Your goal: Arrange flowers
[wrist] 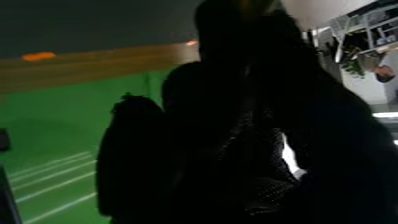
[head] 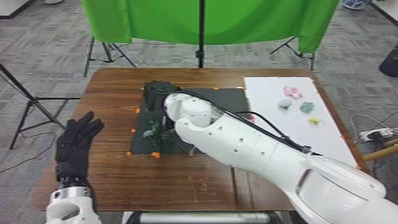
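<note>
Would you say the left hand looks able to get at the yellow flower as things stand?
Probably not: the left hand is off to the left, the yellow flower lies on the white sheet at the right, and the right arm slants across between them.

A green cloth (head: 222, 25) is hanging behind the brown surface (head: 115, 195). A black stand (head: 34, 101) is standing on the gray floor (head: 44, 45). Little orange bits (head: 155, 155) are dotting the surface.
</note>
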Tool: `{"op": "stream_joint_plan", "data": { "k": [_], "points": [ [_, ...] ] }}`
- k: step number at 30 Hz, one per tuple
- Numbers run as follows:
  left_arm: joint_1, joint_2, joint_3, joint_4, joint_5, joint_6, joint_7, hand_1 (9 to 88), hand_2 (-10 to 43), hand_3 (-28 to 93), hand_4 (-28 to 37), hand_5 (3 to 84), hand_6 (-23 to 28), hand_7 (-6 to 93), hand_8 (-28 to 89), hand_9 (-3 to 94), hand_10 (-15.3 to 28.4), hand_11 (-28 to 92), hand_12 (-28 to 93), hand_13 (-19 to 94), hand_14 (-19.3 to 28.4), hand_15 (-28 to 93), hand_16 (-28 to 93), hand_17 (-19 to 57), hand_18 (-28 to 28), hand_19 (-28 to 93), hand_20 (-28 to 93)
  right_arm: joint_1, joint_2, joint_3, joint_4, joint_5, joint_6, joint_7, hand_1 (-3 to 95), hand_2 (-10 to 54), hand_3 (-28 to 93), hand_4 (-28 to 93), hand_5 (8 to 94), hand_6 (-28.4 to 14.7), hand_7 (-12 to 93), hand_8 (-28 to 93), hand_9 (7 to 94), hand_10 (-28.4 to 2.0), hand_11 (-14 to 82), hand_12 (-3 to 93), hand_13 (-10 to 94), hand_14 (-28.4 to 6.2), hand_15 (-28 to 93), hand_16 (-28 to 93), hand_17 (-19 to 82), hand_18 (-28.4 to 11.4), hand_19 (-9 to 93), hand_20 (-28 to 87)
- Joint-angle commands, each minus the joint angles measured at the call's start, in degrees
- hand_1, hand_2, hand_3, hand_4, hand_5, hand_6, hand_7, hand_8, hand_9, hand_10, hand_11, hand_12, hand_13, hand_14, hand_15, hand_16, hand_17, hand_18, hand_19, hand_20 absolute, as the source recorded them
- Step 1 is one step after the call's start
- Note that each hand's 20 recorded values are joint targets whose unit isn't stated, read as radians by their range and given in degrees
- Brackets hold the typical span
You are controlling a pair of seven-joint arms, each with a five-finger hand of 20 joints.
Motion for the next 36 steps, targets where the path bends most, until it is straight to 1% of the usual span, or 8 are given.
{"op": "stream_joint_plan", "data": {
  "k": [1,10,20,24,26,27,30,36],
  "points": [
    [0.1,-0.01,0.21,0.56,0.28,-1.43,-0.72,23.6,26.2,58,-28.3,49.1,5.8,7.7,-6,48.0,15.1,16,9,37,16.3,19,-3,10.9,8.1,3,20,-1.0,0.2,-0.1,-0.6,-0.2,-1.4,0.5,51.2,-9.5,59,-18,65.1,1.0,16,-7,81.3,-12.6,16.7,27.8,89,-3.3,57,35,65,-8.9,93,50],
    [0.2,-0.24,-0.03,0.55,0.46,-1.72,-1.38,22.5,23.4,60,-28.3,49.0,5.9,7.6,-6,47.9,15.1,17,10,37,16.5,19,-3,10.7,8.2,3,20,0.3,5.6,0.9,-6.8,-0.7,-1.0,1.9,47.9,-9.5,62,-18,63.2,0.8,16,-9,79.9,-13.4,19.2,22.5,89,-3.4,56,35,65,-8.9,93,49],
    [2.0,-1.02,-1.0,-0.07,0.77,-1.94,-1.83,22.7,21.2,60,-28.3,48.8,6.0,7.5,-6,47.8,15.0,17,10,37,16.6,19,-3,10.4,8.4,4,19,-9.1,37.2,19.2,-39.7,0.4,5.4,5.5,42.4,-9.5,61,-18,61.7,0.2,13,-8,79.4,-14.1,18.8,21.4,89,-4.4,54,35,64,-9.8,93,47],
    [2.2,-1.04,-1.21,-0.07,0.8,-1.98,-1.77,22.1,20.6,61,-28.3,48.7,6.0,7.5,-6,47.7,15.0,17,10,37,16.6,19,-3,10.3,8.5,4,19,-24.7,46.4,37.4,-47.7,2.9,-3.2,9.4,39.3,-9.5,61,-16,58.8,-0.6,11,-7,73.5,-16.0,16.2,21.8,84,-7.0,54,35,59,-12.5,93,47],
    [2.6,-1.3,-1.52,-0.2,1.8,-2.34,-2.05,22.4,16.4,63,-28.3,48.5,6.0,7.4,-6,47.7,15.0,17,10,37,16.6,19,-3,9.8,9.1,5,19,-32.3,47.7,46.8,-49.7,5.3,-12.2,12.0,36.0,-9.5,60,-14,56.0,-2.1,8,-6,68.7,-18.0,14.1,22.3,79,-9.6,54,33,54,-15.0,91,46],
    [3.0,-1.45,-1.77,-0.34,2.45,-2.75,-2.07,23.7,12.8,64,-28.2,48.3,5.9,7.5,-6,47.7,14.9,17,10,37,16.6,19,-3,9.1,9.9,6,19,-35.5,48.3,49.9,-49.8,5.0,-14.0,12.8,33.8,-9.5,60,-13,52.3,-3.4,7,-5,61.4,-19.7,11.7,22.7,72,-13.6,52,32,47,-18.7,87,45],
    [2.5,-1.59,-2.16,0.05,3.28,-5.16,-2.54,26.7,5.6,66,-26.6,47.8,5.5,7.8,-6,47.0,14.1,17,10,36,16.5,20,-3,6.4,12.3,8,20,-44.8,49.3,57.3,-50.0,4.4,-14.3,16.0,32.1,-9.5,61,-12,47.3,-4.6,5,-4,52.0,-21.6,8.8,24.1,63,-18.2,52,31,38,-22.9,82,45],
    [1.9,-1.51,-2.01,0.09,3.55,-4.97,-2.88,27.8,4.0,65,-24.9,47.4,5.2,8.1,-6,46.4,13.8,16,11,36,16.4,19,-2,5.8,12.5,8,19,-54.2,49.0,62.0,-47.4,-1.5,-8.8,17.7,35.2,-9.5,61,-13,49.9,-3.6,8,-4,53.7,-20.8,11.9,25.6,65,-16.7,55,31,40,-22.2,83,47]
  ]
}}
